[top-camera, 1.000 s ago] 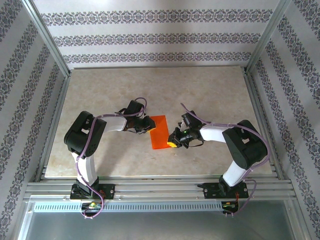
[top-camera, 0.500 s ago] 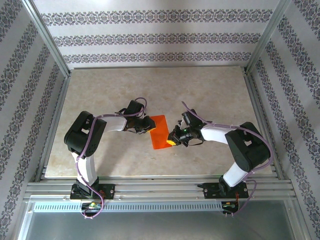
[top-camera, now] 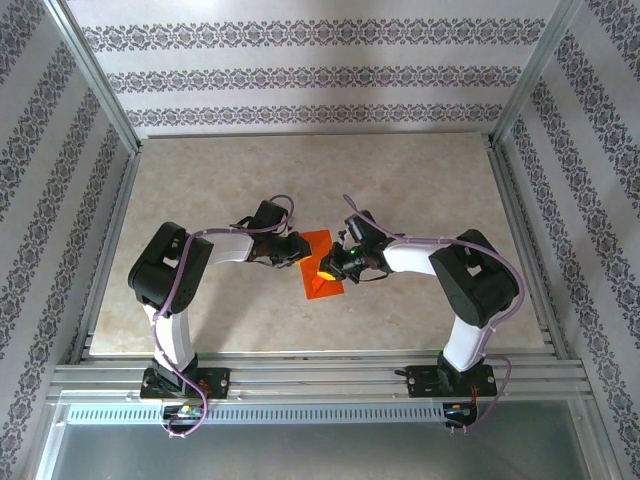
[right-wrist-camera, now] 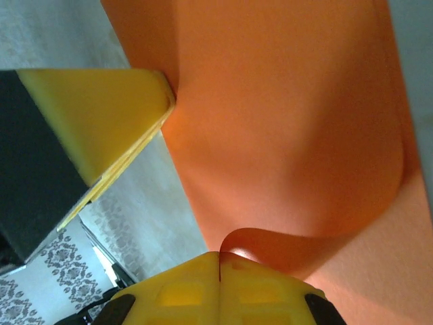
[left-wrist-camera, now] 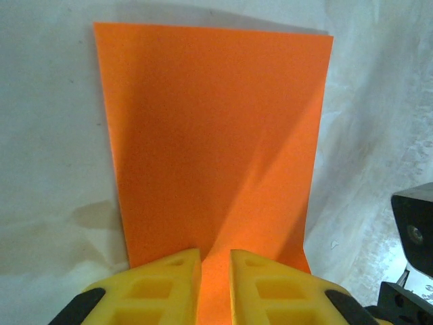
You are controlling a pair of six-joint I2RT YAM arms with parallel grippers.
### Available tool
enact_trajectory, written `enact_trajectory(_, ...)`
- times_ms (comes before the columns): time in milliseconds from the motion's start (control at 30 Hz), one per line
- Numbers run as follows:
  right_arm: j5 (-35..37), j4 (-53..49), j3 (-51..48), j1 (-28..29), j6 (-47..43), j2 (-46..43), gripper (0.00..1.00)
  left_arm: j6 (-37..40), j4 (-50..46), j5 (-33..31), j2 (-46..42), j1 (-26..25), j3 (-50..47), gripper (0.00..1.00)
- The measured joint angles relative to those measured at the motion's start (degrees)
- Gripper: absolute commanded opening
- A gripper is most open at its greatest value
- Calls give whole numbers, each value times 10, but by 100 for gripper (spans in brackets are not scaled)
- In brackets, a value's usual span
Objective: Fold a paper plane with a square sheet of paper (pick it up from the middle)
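Right gripper [right-wrist-camera: 220, 261]: jaws pressed together, clamped on a curled-up lip of the square sheet of paper [right-wrist-camera: 284, 122].
Left gripper [left-wrist-camera: 215, 261]: jaws a thin slit apart, tips down on the sheet's edge, orange showing through the slit (whether they nip it I cannot tell).
Sheet, shape: a narrow orange rectangle, longer than wide, with a slanting ridge running away from the left jaws.
Sheet, long axis: from above it runs far to near, the near end leaning a little to the right.
Sheet, lie: mostly flat, but the right long edge is lifted and bulging where the right jaws hold it.
Sheet, place: middle of the worktop [top-camera: 420, 180], between the two grippers, one at each long edge.
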Motion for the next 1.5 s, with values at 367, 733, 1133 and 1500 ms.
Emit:
enact_trajectory(367, 13, 30, 9, 6, 13, 27, 5, 2, 0, -2, 1, 0, 0, 19)
enact_trajectory(733, 13, 35, 25, 16, 10, 47, 5, 2, 0, -2, 1, 0, 0, 17)
enact_trajectory(1133, 13, 35, 35, 17, 10, 56, 5, 2, 0, -4, 1, 0, 0, 16)
enact_trajectory(1500, 12, 33, 39, 17, 8, 60, 5, 2, 0, -4, 1, 0, 0, 16)
